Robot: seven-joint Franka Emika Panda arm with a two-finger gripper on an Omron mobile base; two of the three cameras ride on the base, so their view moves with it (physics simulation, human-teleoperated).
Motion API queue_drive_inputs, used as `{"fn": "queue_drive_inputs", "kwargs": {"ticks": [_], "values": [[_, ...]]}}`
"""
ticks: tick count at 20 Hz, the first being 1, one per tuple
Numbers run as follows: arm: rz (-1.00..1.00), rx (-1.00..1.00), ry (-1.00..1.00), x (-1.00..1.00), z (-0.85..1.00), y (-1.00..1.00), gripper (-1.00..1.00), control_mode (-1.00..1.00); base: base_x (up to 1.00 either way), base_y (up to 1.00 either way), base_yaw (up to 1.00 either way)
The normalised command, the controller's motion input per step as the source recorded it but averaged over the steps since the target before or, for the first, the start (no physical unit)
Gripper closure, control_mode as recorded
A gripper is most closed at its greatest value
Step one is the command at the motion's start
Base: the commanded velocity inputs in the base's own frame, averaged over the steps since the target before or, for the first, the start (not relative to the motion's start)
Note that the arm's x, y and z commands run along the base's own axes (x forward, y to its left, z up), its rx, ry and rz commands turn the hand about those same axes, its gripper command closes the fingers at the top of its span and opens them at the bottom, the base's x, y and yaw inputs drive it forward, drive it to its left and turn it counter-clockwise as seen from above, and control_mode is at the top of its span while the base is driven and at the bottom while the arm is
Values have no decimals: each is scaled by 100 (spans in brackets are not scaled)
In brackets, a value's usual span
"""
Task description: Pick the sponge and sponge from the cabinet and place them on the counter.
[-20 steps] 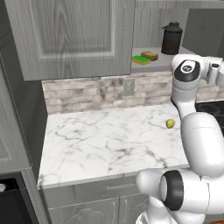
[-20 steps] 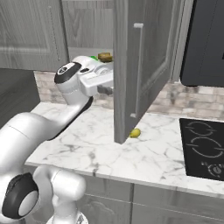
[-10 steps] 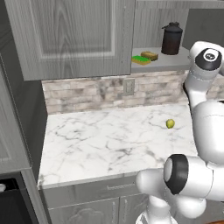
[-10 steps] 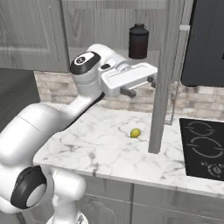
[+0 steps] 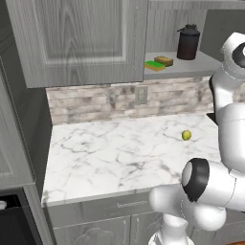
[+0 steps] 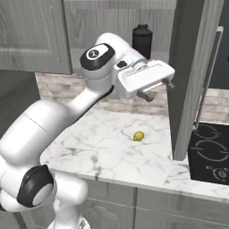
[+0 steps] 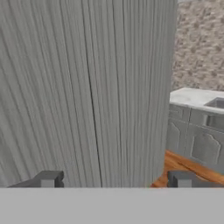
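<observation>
Grey wood grain fills most of what I see along my hand: the open door of the cabinet stands right in front of it, with my two dark fingertips spread wide at the bottom corners and nothing between them. I cannot tell whether the tips touch the door or only hang close to it.

From the right base view, my hand sits at the centre of the frame, just left of the door's edge, and it carries nothing.

Both sponges lie on the pale shelf in the upper right of the left base view: the flat green sponge in front, the yellow-brown sponge just behind and to its right, the two close together. A tall dark canister stands further right on the same shelf; in the right base view it rises behind my arm, up and to the left of my hand.

Below, the white marble bench carries a small yellow-green ball, well apart from the sponges and lower than my hand.
</observation>
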Motion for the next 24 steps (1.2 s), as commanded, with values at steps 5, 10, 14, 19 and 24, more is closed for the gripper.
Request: {"fn": "queue_drive_inputs", "kwargs": {"ticks": [5, 10, 14, 19, 24], "values": [[4, 11, -12, 17, 0, -38, -100, -100, 0, 0, 0], [13, 7, -15, -20, -2, 17, -100, -100, 0, 0, 0], [16, 0, -15, -37, -7, 58, -100, -100, 0, 0, 0], [16, 0, -10, -32, -8, 74, -100, -100, 0, 0, 0], [22, 0, -2, -34, -21, 71, -100, -100, 0, 0, 0]]}}
